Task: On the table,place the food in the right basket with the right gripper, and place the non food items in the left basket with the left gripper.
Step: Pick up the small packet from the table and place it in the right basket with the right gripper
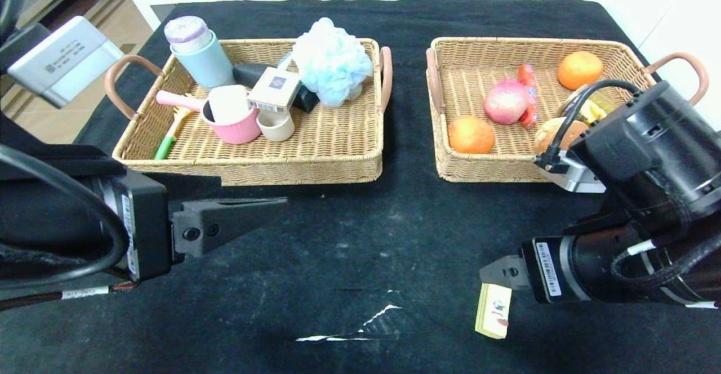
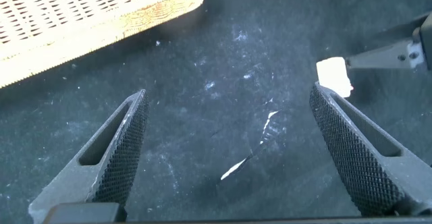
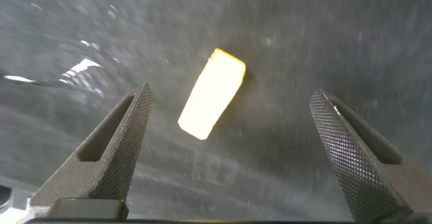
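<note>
Through the right wrist camera you see your right hand [image 3: 229,150] with its two textured black fingers [image 3: 118,150] spread wide apart, nothing between them in contact. Beyond them, on the black cloth of the counter [image 3: 324,42], lies the small yellow wrapped block [image 3: 211,93], tilted at an angle, in the gap between the fingers and touching neither. Faint whitish scuffs [image 3: 81,65] mark the cloth near it.
</note>
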Available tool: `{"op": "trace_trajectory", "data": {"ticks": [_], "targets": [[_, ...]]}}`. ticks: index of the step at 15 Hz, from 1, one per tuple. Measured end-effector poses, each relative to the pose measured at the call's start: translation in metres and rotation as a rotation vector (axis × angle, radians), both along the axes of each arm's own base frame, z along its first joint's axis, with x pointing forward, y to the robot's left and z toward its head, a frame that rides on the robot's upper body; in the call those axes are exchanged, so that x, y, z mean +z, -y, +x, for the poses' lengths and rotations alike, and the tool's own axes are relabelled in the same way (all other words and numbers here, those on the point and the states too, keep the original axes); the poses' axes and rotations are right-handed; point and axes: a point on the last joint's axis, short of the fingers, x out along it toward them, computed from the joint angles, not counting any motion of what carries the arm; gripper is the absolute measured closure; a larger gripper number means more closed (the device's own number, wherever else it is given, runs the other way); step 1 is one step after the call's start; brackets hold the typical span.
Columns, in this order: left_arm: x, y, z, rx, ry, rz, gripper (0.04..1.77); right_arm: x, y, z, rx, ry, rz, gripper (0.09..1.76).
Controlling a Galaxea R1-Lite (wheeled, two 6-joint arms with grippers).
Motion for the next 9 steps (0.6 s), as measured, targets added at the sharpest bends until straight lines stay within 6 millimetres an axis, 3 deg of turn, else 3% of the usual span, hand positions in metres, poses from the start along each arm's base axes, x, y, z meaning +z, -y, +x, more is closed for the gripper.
{"op": "trace_trajectory", "data": {"ticks": [9], "targets": [[-0.003, 0.001, 0.002, 0.000, -0.007, 0.005, 0.09, -0.026, -0.037, -0.003, -0.016, -0.088, -0.120, 0.14]]}}
